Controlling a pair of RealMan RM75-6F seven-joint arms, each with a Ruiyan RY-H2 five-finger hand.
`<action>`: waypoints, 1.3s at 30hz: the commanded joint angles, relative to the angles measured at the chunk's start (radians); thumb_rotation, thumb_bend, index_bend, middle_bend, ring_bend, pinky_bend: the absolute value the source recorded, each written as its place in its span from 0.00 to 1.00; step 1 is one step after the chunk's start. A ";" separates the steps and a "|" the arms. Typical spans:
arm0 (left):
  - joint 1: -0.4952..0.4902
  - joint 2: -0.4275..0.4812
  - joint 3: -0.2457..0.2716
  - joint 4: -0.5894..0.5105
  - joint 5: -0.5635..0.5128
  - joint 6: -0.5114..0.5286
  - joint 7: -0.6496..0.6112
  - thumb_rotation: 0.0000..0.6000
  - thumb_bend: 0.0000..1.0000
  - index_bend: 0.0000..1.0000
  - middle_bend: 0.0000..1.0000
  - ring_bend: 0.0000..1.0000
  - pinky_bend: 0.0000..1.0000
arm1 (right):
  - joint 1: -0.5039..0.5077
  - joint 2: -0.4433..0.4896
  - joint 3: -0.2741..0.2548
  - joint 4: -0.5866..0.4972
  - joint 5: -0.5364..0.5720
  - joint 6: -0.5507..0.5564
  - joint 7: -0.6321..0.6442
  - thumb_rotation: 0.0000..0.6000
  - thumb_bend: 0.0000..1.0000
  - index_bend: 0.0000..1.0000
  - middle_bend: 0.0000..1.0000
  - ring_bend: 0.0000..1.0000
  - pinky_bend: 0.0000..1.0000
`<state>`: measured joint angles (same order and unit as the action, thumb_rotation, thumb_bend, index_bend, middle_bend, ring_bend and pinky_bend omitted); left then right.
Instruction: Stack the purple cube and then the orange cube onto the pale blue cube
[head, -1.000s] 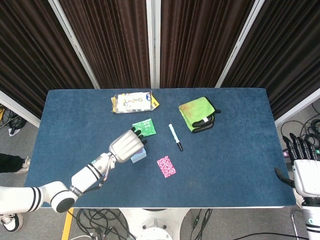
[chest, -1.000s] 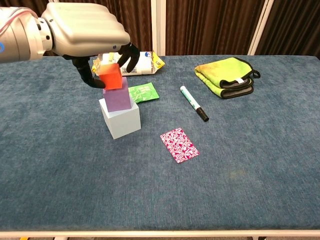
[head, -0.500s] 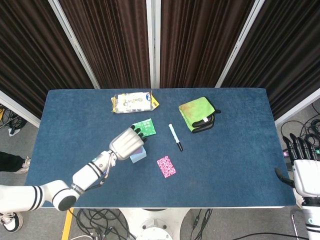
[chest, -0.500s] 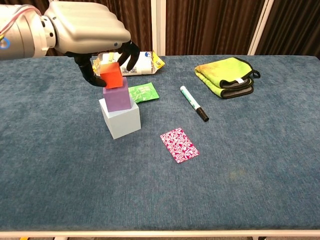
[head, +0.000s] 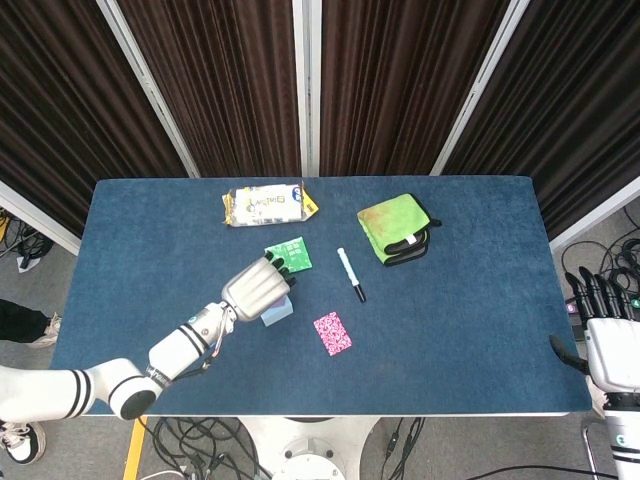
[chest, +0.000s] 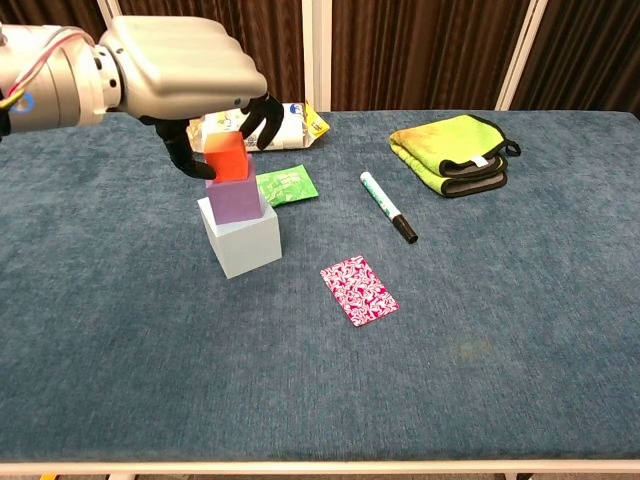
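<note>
The blue counter (chest: 520, 330) has wide bare room across its near half and its whole right side; its far edge runs along dark curtains, and its near edge shows at the bottom of the chest view.

The stack stands left of the middle. The pale blue cube (chest: 240, 236) sits on the counter, the purple cube (chest: 235, 200) rests on top of it, and the orange cube (chest: 228, 158) sits on the purple one. The left robot hand (chest: 185, 70) arches over the stack from the left, its dark fingertips (chest: 265, 112) curled down around the orange cube on both sides and gripping it. In the head view the same left robot hand (head: 258, 288) covers most of the stack, with only a corner of the pale blue cube (head: 281, 312) showing.

Just beyond the stack lies a green packet (chest: 286, 186), near the purple cube, and further back a white and yellow snack bag (chest: 290, 122) near the far edge. To the right of the stack a marker pen (chest: 387, 207) lies at a slant, and nearer than it a pink patterned card (chest: 359, 289) lies flat. A folded yellow-green cloth (chest: 452, 152) sits far right.

The right robot hand (head: 605, 318) hangs off the right end of the counter, fingers straight, apart and holding nothing.
</note>
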<state>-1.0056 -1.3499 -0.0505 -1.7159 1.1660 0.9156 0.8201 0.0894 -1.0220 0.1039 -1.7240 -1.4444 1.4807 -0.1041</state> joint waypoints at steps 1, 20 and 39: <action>0.001 -0.003 0.000 0.003 0.003 0.000 -0.006 1.00 0.28 0.47 0.59 0.37 0.42 | 0.000 0.000 0.001 0.002 0.000 0.000 0.002 1.00 0.18 0.00 0.00 0.00 0.00; 0.001 0.037 -0.008 -0.036 -0.016 -0.020 -0.050 1.00 0.22 0.32 0.45 0.37 0.43 | 0.000 0.000 -0.001 0.006 -0.002 -0.001 0.010 1.00 0.18 0.00 0.00 0.00 0.00; 0.156 0.280 0.086 -0.164 -0.155 0.194 -0.036 1.00 0.20 0.26 0.22 0.17 0.31 | -0.002 -0.013 -0.004 0.013 -0.027 0.015 0.007 1.00 0.18 0.00 0.00 0.00 0.00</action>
<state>-0.9401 -1.0549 0.0157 -1.9548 0.8296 1.0436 0.9484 0.0860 -1.0322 0.1009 -1.7144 -1.4679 1.4961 -0.0959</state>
